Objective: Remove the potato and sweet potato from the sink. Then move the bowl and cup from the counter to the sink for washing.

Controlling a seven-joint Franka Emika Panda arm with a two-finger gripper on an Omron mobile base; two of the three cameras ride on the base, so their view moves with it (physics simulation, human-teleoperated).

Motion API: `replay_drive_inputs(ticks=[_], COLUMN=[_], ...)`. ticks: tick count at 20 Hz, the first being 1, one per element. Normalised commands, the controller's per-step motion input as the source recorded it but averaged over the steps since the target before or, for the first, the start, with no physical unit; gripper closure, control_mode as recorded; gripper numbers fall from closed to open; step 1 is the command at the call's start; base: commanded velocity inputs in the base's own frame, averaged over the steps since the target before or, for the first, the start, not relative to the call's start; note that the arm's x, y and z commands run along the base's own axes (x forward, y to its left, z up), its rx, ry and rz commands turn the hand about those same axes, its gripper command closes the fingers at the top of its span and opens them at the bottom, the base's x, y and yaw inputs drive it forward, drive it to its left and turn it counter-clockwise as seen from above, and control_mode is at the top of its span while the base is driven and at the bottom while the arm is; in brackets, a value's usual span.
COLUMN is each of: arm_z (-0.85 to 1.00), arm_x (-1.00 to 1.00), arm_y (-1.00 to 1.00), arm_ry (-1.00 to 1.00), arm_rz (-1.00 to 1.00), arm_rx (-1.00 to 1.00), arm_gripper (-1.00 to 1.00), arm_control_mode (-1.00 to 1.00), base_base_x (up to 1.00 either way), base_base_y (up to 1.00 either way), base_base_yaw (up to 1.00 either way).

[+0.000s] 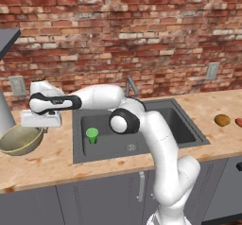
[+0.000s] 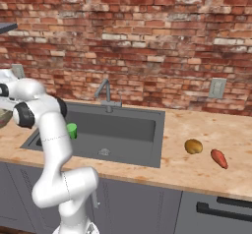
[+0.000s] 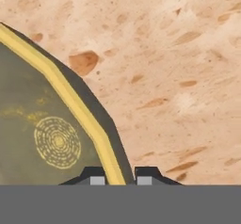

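The olive-yellow bowl [image 1: 19, 141] sits on the counter left of the sink [image 1: 186, 125]. My gripper [image 1: 40, 127] reaches down onto its right rim. In the hand view the two fingertips straddle the bowl's [image 3: 37, 124] pale rim, one inside and one outside, and my gripper [image 3: 120, 180] is shut on it. The green cup [image 1: 92, 135] [image 2: 72, 131] stands upright in the left part of the sink [image 2: 123, 130]. The potato [image 1: 222, 120] [image 2: 193, 146] and the sweet potato [image 1: 239, 122] [image 2: 219, 158] lie on the counter to the right of the sink.
A grey tap [image 1: 131, 87] [image 2: 106, 93] rises behind the sink against the brick wall. A grey rounded object stands just behind the bowl. My arm stretches across the sink's left half. Wall outlets [image 1: 212, 71] sit above the counter.
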Motion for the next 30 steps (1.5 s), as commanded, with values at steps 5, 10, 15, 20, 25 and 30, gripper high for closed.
replay_drive_inputs(ticks=[5,10,15,20,25,30], arm_z=[0.17,0.18,0.20,0.23,0.29,0.28], arm_x=[-0.30,-0.25,-0.24,-0.24,-0.21,-0.18], arm_y=[-0.27,-0.39,-0.42,-0.43,-0.39,-0.34], arm_ry=[0.00,0.00,0.00,0.00,0.00,0.00], arm_rz=[0.00,0.00,0.00,0.00,0.00,0.00], arm_rx=[0.10,0.15,0.15,0.09,0.04,0.01], arm_gripper=[1.00,1.00,1.00,1.00,1.00,1.00], arm_control_mode=[-1.00,-1.00,-1.00,-1.00,-1.00,-1.00], base_base_x=[0.00,0.00,0.00,0.00,0.00,0.00], base_base_y=[0.00,0.00,0.00,0.00,0.00,0.00], base_base_yaw=[0.00,0.00,0.00,0.00,0.00,0.00])
